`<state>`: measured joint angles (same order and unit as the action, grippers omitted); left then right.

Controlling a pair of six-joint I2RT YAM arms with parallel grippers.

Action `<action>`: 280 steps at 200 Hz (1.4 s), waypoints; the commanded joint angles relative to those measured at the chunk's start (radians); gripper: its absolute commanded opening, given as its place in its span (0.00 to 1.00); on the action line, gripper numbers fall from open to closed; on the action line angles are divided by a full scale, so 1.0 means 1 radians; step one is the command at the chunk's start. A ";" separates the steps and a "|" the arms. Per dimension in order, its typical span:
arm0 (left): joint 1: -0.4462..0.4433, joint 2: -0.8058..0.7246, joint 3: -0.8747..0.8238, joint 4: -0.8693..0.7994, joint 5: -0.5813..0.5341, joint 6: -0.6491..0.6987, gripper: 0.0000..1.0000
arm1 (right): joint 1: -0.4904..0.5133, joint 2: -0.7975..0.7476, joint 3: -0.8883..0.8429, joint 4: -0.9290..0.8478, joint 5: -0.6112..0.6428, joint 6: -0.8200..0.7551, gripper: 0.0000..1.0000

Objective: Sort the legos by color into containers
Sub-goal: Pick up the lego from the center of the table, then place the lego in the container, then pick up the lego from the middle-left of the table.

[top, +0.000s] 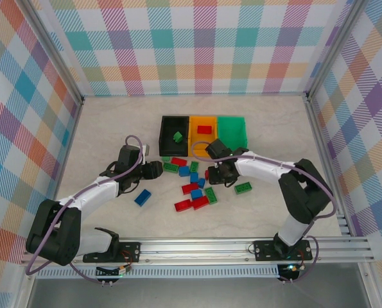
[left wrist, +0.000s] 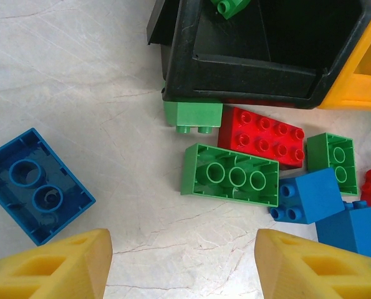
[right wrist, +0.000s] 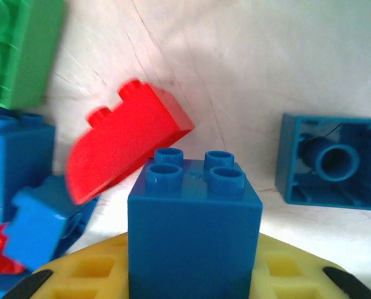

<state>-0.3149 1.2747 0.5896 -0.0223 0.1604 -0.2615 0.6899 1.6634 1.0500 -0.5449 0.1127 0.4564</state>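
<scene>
The right arm (top: 261,168) is hovering over the loose legos (top: 194,189) at the middle of the counter (top: 113,122), the right fingers (right wrist: 79,274) clamping a blue cube (right wrist: 194,212) with its four studs facing up. Just beyond the cube, a red brick (right wrist: 129,140) is lying tilted against the pile. A hollow blue brick (right wrist: 332,162) is resting upside down, its open underside turned to the wrist camera.

The left arm (top: 94,192) is stretching in from the near left corner. The left fingers (left wrist: 54,261) are standing apart over bare counter and gripping nothing. An upturned blue brick (left wrist: 35,184) is lying alone on the pile's near-left side. An upturned green brick (left wrist: 232,177) and a red plate (left wrist: 263,137) are sitting just before the black bin (top: 171,125).

The three joined bins are sitting toward the middle of the far edge, black on the left, the orange bin (top: 200,146) in the middle and the green bin (top: 232,131) on the right. A green lego (top: 177,136) is lying in the black bin and a red lego (top: 205,129) in the orange one.
</scene>
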 commanded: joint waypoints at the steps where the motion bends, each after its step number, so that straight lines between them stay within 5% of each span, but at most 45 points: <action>1: 0.013 0.010 0.006 0.013 0.013 -0.003 0.62 | -0.063 -0.070 0.053 0.002 0.003 -0.047 0.34; 63: 0.013 0.001 0.004 0.001 -0.004 -0.002 0.62 | -0.299 0.061 0.298 0.017 -0.071 -0.142 0.36; 101: 0.013 -0.028 0.000 -0.027 -0.069 0.002 0.62 | -0.316 0.143 0.381 -0.009 0.004 -0.181 0.61; 137: 0.013 -0.073 -0.016 -0.071 -0.234 -0.043 0.63 | -0.312 0.070 0.263 0.062 -0.094 -0.192 0.64; 214: 0.014 0.128 0.092 -0.186 -0.350 -0.130 0.63 | -0.265 -0.181 -0.062 0.235 -0.103 -0.252 0.65; 280: 0.014 0.268 0.203 -0.264 -0.355 -0.199 0.63 | -0.254 -0.218 -0.233 0.438 -0.098 -0.235 0.65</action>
<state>-0.3103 1.4826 0.7231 -0.2096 -0.1596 -0.4271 0.4271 1.4696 0.8570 -0.2268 0.0250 0.2234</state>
